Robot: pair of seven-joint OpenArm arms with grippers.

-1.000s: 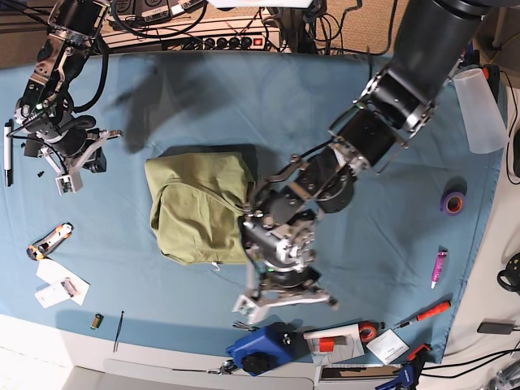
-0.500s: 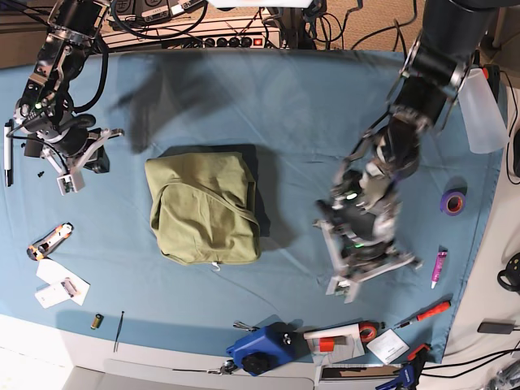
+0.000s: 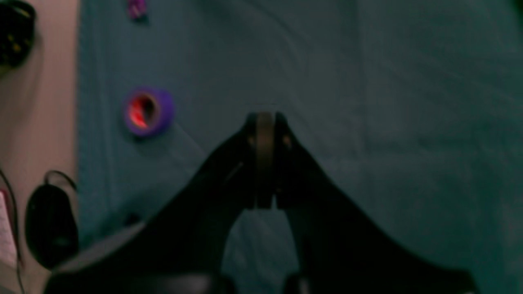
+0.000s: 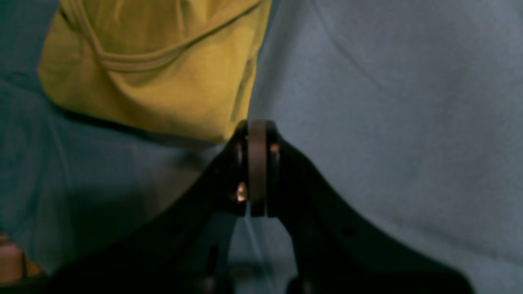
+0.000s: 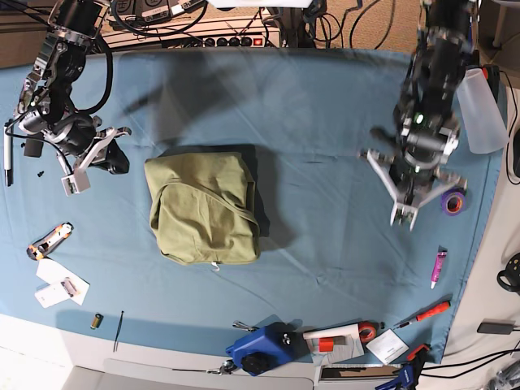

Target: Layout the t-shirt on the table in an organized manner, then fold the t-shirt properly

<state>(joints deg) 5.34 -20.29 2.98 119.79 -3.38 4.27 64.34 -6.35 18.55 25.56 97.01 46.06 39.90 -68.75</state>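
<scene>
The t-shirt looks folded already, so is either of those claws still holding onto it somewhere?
No. Both the left gripper and the right gripper are shut on nothing, over bare table, clear of the t-shirt.

A broad bare strip of the light-blue cloth-draped table (image 5: pixel 317 162) lay open between the folded olive-green cotton t-shirt (image 5: pixel 203 207) and the purple tape roll (image 5: pixel 452 201), with tools crowding only the near edge.

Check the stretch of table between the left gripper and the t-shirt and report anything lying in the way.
Nothing visible does. Between the left gripper and the t-shirt lies only bare blue table. The purple tape roll sits on the gripper's far side, away from the shirt.
</scene>
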